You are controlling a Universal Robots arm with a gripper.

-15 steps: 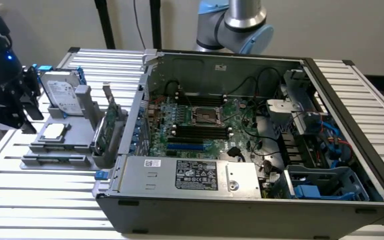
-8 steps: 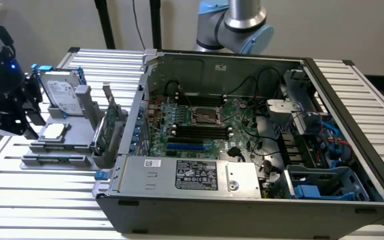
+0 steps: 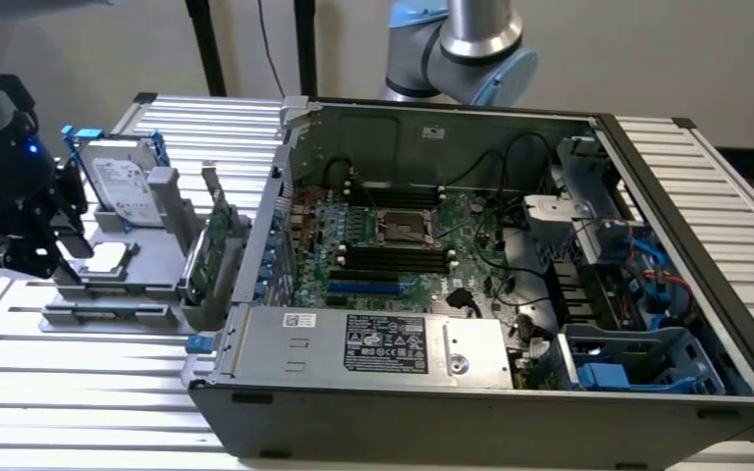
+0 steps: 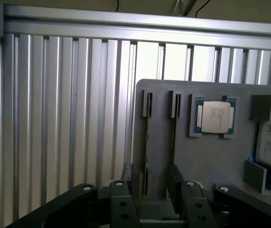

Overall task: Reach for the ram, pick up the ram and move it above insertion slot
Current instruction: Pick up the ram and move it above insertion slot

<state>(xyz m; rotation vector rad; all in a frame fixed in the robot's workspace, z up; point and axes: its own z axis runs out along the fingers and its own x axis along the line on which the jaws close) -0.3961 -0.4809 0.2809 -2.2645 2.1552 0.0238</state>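
Green boards stand on edge in a grey holder left of the open computer case; I take the lower, narrow one as the ram. In the wrist view two thin dark board edges sit in the holder's slots. The one I take as the ram runs toward the gap between my fingers. The other edge runs beside the other finger. My gripper hangs above the holder, open, holding nothing. In the exterior view the gripper is at the far left, over the holder. The motherboard's dark memory slots lie inside the case.
A processor chip lies flat on the holder, and a silver hard drive stands behind it. A taller green card with a metal bracket stands next to the case wall. The case holds cables, a power supply and blue drive bays. The table is ribbed aluminium.
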